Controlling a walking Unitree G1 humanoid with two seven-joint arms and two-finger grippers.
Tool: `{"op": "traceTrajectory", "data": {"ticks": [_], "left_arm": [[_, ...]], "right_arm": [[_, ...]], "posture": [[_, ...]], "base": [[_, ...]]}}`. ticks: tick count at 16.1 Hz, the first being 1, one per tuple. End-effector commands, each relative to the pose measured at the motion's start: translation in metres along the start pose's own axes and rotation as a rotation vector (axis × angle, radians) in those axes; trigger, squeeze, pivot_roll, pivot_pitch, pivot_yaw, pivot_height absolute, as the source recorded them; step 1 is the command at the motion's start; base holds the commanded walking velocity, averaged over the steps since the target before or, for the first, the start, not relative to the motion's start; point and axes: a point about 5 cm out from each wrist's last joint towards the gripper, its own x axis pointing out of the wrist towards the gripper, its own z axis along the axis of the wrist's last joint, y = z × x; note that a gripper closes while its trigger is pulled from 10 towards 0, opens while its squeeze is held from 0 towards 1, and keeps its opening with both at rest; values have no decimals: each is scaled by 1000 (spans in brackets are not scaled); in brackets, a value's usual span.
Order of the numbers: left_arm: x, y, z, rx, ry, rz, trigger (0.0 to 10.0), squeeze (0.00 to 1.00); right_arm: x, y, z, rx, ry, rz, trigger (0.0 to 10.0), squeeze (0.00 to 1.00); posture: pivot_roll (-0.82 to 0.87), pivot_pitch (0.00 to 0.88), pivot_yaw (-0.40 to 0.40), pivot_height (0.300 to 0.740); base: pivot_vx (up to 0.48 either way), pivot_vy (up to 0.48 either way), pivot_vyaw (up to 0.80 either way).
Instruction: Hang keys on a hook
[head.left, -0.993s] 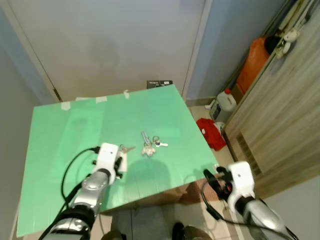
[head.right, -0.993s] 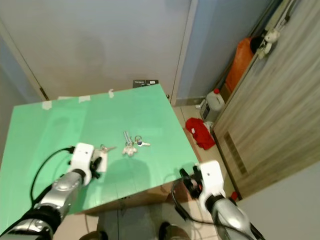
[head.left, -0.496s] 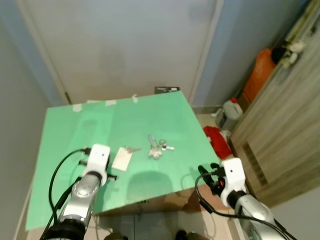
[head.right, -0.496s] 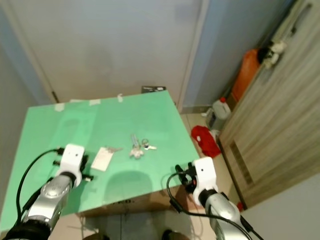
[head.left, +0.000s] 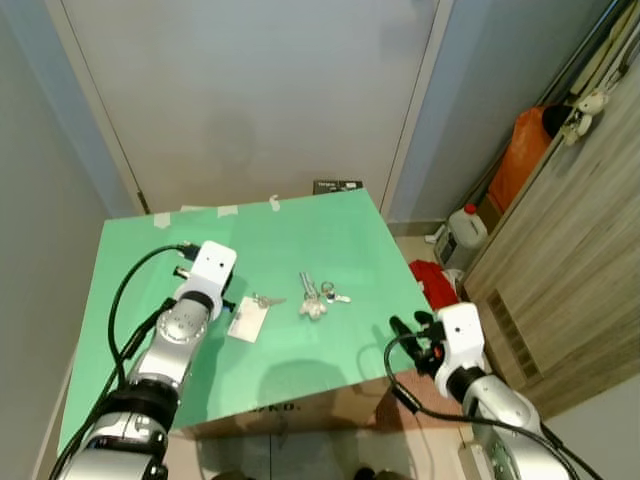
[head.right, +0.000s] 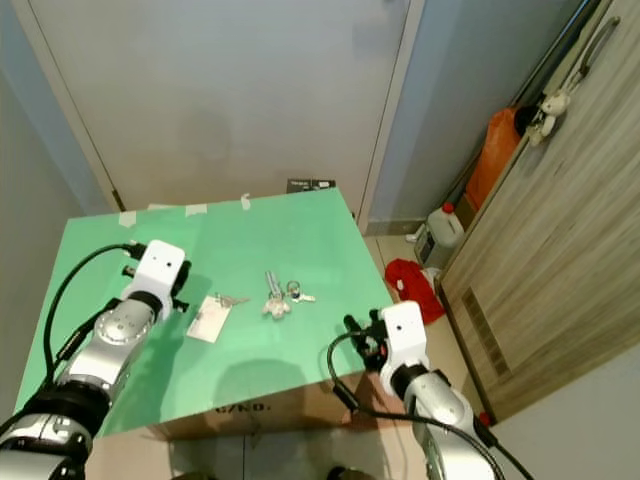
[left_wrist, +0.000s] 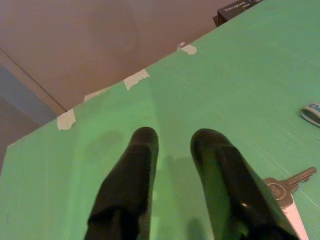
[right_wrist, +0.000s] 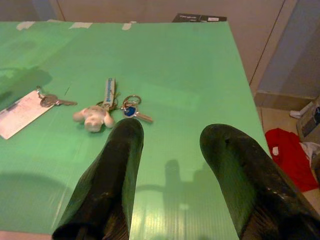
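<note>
A key bunch (head.left: 313, 298) with a small white bear charm and a blue fob lies mid-way across the green table top (head.left: 300, 225). The bunch (right_wrist: 111, 106) lies just beyond my open right gripper (right_wrist: 172, 131), which hovers at the table's front right corner (head.left: 408, 330). A single key on a white tag (head.left: 248, 318) lies left of the bunch. My left gripper (left_wrist: 175, 137) is open and empty above the green surface, left of that tagged key (left_wrist: 290, 182); its white wrist (head.left: 208, 268) sits over the table's left half.
A wooden cabinet (head.left: 570, 230) stands to the right, a small plush toy (head.left: 590, 105) hanging at its top edge. On the floor beside it are an orange bag (head.left: 520, 150), a white jug (head.left: 465, 228) and a red cloth (head.left: 432, 275). A closed door (head.left: 260, 90) stands behind.
The camera has risen and shifted. My left gripper moved off the tagged key, first left, then up, leaving the tag uncovered. The right gripper stays by the front right corner.
</note>
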Motion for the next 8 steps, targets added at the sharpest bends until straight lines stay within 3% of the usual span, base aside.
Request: {"op": "traceTrajectory", "data": {"ticks": [1,4,6,8], "left_arm": [[1,-3,0,9,0,-20,10000,1000],[2,-4,-1,7,4,-26,10000,1000],[4,-5,-9,-41,51,-58,10000,1000],[4,-6,-11,-64,66,-68,10000,1000]], "right_arm": [[-1,-4,-1,0,1,-12,10000,0],[-2,-4,-1,0,0,-12,10000,0],[-6,4,3,-3,1,80,10000,0],[-9,5,3,-6,0,91,10000,0]], "posture": [[-13,20,-27,740],[-13,20,-27,740],[-32,18,-20,740],[-38,15,-22,740]], "base": [[0,0,0],[0,0,0],[0,0,0],[0,0,0]]}}
